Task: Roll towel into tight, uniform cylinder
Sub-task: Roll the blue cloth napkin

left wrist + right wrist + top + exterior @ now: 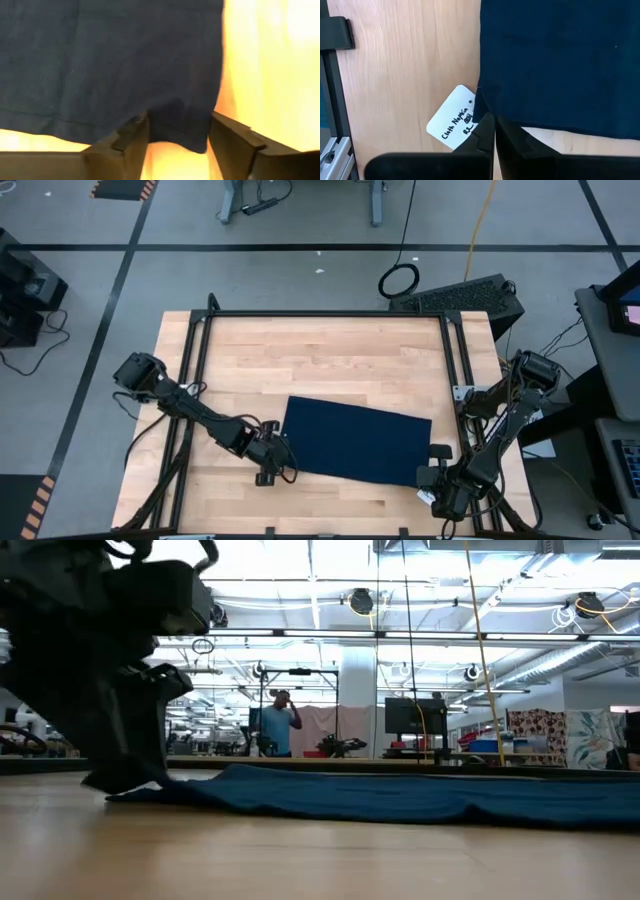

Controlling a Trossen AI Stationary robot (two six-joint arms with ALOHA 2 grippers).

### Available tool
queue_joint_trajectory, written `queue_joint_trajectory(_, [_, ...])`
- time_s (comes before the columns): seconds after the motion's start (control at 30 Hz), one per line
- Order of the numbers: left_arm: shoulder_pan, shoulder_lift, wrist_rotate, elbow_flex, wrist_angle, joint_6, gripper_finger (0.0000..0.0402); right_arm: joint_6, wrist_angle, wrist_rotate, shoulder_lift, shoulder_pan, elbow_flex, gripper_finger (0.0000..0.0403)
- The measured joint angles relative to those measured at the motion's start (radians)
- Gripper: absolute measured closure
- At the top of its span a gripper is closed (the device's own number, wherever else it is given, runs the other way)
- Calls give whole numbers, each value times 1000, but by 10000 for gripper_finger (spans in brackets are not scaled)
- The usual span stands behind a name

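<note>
White tag (454, 118) at towel (560, 65) corner, handwritten: "Cloth Napkin"; rest hidden.

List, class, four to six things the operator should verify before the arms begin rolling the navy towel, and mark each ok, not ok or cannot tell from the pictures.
1. The towel lies flat and unrolled on the table: ok.
2. Left gripper is open around the towel's near-left corner, with cloth between its fingers: ok.
3. Right gripper has its fingers closed at the towel's near-right corner beside the white tag: ok.
4. Right gripper actually pinches cloth: cannot tell.
5. Towel edges square with the table edges: not ok, it sits slightly skewed in the high view.
6. The person in the room behind stands away from the table: ok.
</note>
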Motion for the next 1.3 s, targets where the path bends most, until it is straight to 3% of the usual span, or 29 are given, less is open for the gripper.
queue_joint_trajectory(0.17, [-27,-65,20,2,-11,0,148,4,1,0,0,0,0,401])
queue_joint_trajectory(0.33, [-42,-94,-46,2,-20,-6,142,6,3,0,0,0,0,401])
queue_joint_trajectory(0.6, [-159,7,-122,-1,-28,-74,148,25,8,0,1,0,0,401])
queue_joint_trajectory(0.87, [-224,58,-274,-1,-48,-70,230,25,6,0,1,0,0,401])
queue_joint_trajectory(1.07, [-189,89,-244,3,-38,-48,296,25,6,2,1,0,0,401])
queue_joint_trajectory(1.23, [-185,81,-226,3,-33,-32,380,25,4,0,1,0,0,401])
queue_joint_trajectory(1.3, [-184,52,-228,-1,-62,-43,391,25,4,0,1,0,0,401])
